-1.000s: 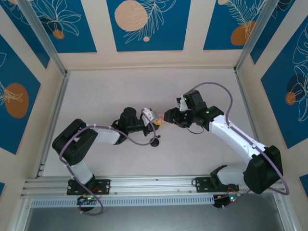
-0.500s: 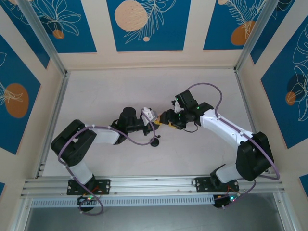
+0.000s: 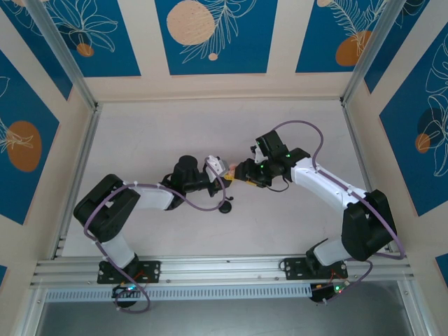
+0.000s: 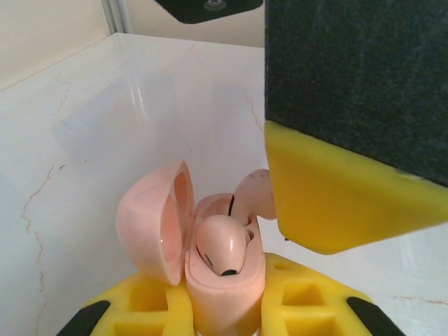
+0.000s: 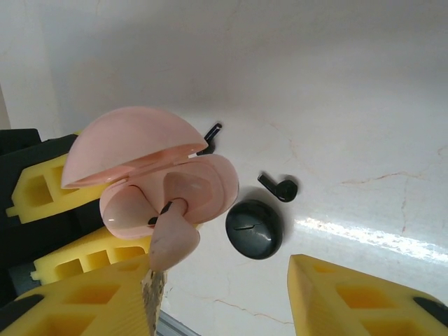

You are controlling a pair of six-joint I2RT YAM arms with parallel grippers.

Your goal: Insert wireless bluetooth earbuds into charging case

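Over the middle of the white table [image 3: 140,140], both arms meet tip to tip. The left gripper [image 3: 212,175] is clamped on the pink charging case [image 4: 227,294], its lid swung open. The right gripper [image 5: 220,273] has its fingers spread wide and pinches nothing (one finger seems just to touch the loose bud). A closed black case [image 5: 254,229] lies on the table with a black earbud [image 5: 278,187] beside it. One pink earbud [image 4: 220,246] sits in its well. The second pink earbud [image 5: 173,236] leans half in, stem toward the case and head toward the right fingers, so a push along that axis should seat it.
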